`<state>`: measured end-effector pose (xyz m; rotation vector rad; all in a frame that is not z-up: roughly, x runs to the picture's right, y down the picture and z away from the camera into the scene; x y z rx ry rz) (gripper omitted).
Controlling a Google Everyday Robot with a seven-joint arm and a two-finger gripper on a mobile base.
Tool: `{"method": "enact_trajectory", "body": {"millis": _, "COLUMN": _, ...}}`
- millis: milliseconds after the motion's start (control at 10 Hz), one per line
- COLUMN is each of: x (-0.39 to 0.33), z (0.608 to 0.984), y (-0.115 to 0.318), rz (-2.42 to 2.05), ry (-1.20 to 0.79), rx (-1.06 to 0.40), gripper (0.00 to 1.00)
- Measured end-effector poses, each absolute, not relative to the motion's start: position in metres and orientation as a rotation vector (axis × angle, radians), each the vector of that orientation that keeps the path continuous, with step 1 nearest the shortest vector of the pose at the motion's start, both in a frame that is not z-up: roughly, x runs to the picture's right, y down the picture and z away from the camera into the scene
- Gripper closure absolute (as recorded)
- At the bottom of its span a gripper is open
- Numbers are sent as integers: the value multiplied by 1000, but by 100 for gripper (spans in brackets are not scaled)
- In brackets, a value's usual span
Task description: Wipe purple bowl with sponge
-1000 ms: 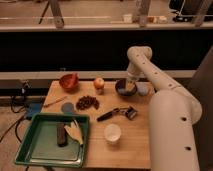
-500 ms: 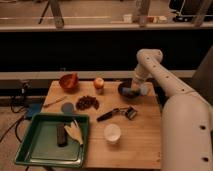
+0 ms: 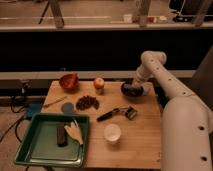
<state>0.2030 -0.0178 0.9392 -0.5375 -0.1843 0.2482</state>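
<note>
The purple bowl (image 3: 131, 90) is held up over the back right of the wooden table (image 3: 140, 135). My gripper (image 3: 136, 85) is down over the bowl, at its right rim, at the end of the white arm (image 3: 165, 82). Something pale blue (image 3: 144, 90) shows at the bowl's right edge under the gripper; I cannot tell whether it is the sponge.
An orange-red bowl (image 3: 69, 81) and an apple (image 3: 99, 83) stand at the back. A dark cluster (image 3: 87, 102) and a small blue lid (image 3: 67, 107) lie mid-left. A peeler (image 3: 119, 113) and a white cup (image 3: 112, 132) are in the middle. A green tray (image 3: 35, 145) holds a brush and dark bar.
The arm has swung: its elbow moved right, while the gripper stayed at the purple bowl.
</note>
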Motion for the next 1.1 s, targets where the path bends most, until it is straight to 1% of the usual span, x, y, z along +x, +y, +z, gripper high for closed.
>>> {"method": "enact_trajectory", "body": {"millis": 300, "x": 191, "z": 947, "y": -19, "rz": 268, "ry": -249, "rx": -533, "gripper": 100}}
{"method": "enact_trajectory", "body": {"millis": 500, "x": 172, "z": 946, "y": -13, "rz": 259, "ry": -315, "rx": -556, "gripper": 100}}
{"method": "enact_trajectory", "body": {"millis": 800, "x": 146, "z": 934, "y": -4, "rz": 221, "ry": -385, "rx": -595, "gripper": 100}}
{"method": "enact_trajectory", "body": {"millis": 1100, "x": 140, "z": 915, "y": 8, "rz": 179, "ry": -359, "rx": -658, "gripper": 100}}
